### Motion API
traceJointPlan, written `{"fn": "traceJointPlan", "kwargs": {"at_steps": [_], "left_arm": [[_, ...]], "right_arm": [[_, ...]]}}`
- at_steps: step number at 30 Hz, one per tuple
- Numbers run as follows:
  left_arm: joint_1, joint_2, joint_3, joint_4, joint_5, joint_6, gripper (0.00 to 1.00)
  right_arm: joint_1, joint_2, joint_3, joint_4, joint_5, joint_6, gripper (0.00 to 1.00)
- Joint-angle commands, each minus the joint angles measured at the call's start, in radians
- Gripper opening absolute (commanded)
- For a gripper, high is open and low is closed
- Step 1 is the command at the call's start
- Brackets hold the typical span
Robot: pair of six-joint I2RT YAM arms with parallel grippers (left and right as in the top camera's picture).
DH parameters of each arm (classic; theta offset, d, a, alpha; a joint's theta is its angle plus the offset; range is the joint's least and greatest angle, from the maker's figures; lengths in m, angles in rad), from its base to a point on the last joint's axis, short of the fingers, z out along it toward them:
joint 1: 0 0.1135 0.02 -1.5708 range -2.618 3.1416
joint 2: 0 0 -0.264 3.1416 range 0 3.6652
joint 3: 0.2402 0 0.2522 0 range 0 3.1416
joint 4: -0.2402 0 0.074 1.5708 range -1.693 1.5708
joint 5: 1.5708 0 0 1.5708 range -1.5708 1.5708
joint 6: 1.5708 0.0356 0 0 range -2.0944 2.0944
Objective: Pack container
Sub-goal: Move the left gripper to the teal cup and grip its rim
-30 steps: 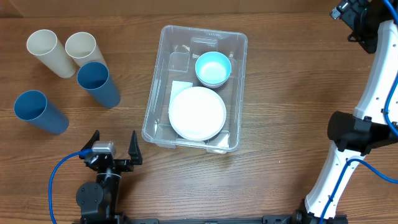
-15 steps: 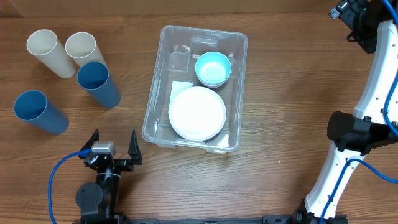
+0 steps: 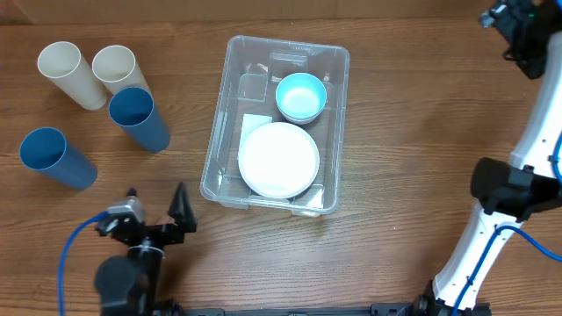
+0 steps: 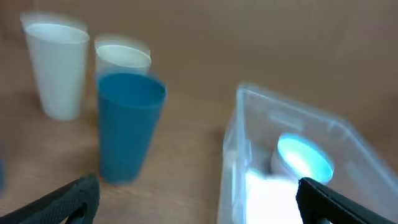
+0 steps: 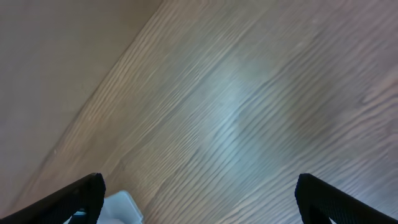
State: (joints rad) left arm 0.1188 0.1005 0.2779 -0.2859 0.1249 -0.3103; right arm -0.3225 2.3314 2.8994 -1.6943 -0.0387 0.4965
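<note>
container (image 3: pixel 225 132) sitting mid-tabletop (image 3: pixel 404 132), holding plate (image 3: pixel 279 159) and bowl (image 3: pixel 300 95) | left pincer (image 3: pixel 156 209) gaping empty, facing blue cup (image 4: pixel 129 124), probably lining up a pick | right pincer (image 5: pixel 199 199) hanging wide-open far right, apparently giving room

Within 1 second, the left gripper (image 3: pixel 155 204) has been swung leftward and turned at the table's near edge, its fingers left spread wide and its wrist view blurred. The right arm (image 3: pixel 537 114) has been shifted rightward, its far end carried nearer the corner.
</note>
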Motion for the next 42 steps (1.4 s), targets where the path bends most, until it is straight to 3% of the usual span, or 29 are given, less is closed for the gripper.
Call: {"fn": "traceJointPlan", "kwargs": {"at_steps": [1,6,12,15,19,28,33,37,42], "left_arm": [[0.006,0.198,0.296,-0.09,-0.058,0.043,1.0],[0.006,0.603,0.71,-0.363,-0.047,0.055,1.0],[0.006,1.078,1.213,-0.715,0.056,0.269,1.0],[0.006,1.249,1.358,-0.778,0.057,0.289,1.0],[0.006,1.389,1.412,-0.776,0.06,0.327,1.0],[0.005,1.519,1.415,-0.822,-0.003,0.367,1.0],[0.005,1.611,1.415,-0.837,-0.024,0.367,0.79],[0.005,1.667,1.415,-0.835,-0.026,0.368,0.77],[0.005,1.744,1.415,-0.827,-0.032,0.368,0.66]], "right_arm": [[-0.055,-0.009,0.0,0.005,-0.015,0.005,1.0],[-0.065,-0.009,0.0,0.005,-0.015,0.005,1.0],[-0.065,-0.009,0.0,0.005,-0.015,0.005,1.0],[-0.065,-0.009,0.0,0.005,-0.015,0.005,1.0],[-0.065,-0.009,0.0,0.005,-0.015,0.005,1.0],[-0.065,-0.009,0.0,0.005,-0.015,0.005,1.0],[-0.065,-0.009,0.0,0.005,-0.015,0.005,1.0],[-0.065,-0.009,0.0,0.005,-0.015,0.005,1.0],[-0.065,-0.009,0.0,0.005,-0.015,0.005,1.0]]}}
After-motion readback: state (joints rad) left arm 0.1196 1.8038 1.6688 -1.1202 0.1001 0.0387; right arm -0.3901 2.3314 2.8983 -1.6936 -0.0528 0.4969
